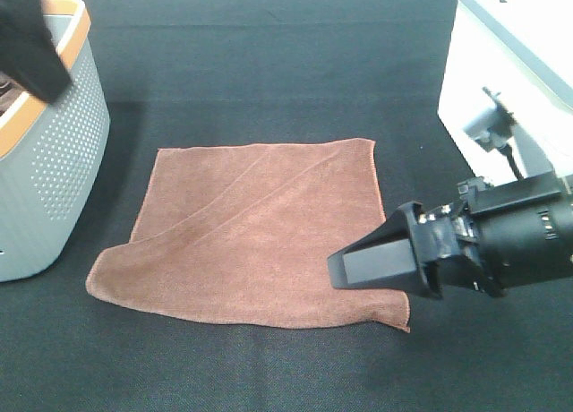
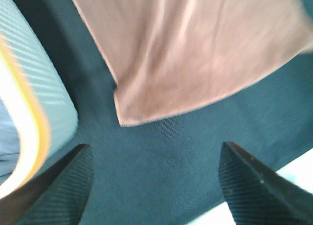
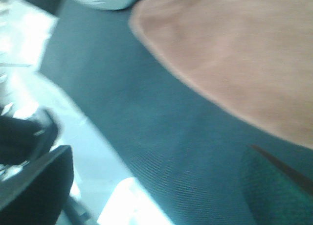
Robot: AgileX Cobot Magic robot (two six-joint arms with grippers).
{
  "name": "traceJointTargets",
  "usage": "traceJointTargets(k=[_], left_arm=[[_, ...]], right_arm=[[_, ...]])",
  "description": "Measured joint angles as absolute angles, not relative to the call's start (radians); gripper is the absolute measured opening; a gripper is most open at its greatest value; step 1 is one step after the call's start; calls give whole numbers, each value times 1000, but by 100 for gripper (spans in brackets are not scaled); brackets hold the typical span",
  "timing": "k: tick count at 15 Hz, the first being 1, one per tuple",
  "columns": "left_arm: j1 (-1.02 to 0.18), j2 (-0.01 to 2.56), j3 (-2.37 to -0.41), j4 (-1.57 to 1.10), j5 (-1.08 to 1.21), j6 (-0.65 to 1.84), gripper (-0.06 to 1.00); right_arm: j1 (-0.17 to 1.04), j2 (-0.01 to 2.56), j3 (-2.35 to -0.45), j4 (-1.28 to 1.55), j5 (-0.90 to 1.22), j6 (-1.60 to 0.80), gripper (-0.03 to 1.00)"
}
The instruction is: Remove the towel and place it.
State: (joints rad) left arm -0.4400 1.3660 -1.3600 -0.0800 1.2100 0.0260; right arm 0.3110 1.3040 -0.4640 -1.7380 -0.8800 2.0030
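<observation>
The reddish-brown towel (image 1: 260, 237) lies spread flat on the black table, its left front corner slightly folded. It also shows in the left wrist view (image 2: 195, 54) and, blurred, in the right wrist view (image 3: 244, 54). My right gripper (image 1: 340, 270) hovers over the towel's right front corner, and in the right wrist view (image 3: 156, 181) it is open and empty. My left gripper (image 1: 40, 58) is up at the far left above the grey basket (image 1: 63, 161), apart from the towel. In the left wrist view (image 2: 155, 154) it is open and empty.
The grey perforated basket with an orange rim (image 2: 34, 122) stands at the table's left edge, just left of the towel. A white box (image 1: 510, 63) stands at the back right.
</observation>
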Motion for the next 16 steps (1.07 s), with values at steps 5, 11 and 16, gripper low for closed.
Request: traceJointTargets(k=[5, 11, 16], left_arm=[[-440, 961, -1360, -82, 1214, 0, 69], [-440, 603, -1261, -105, 1215, -64, 69], [-440, 450, -1098, -140, 1216, -114, 69]], right_arm=[[311, 1225, -464, -1738, -955, 1888, 86], [311, 1222, -464, -1736, -297, 1803, 86], [310, 1222, -464, -1736, -39, 1831, 86]])
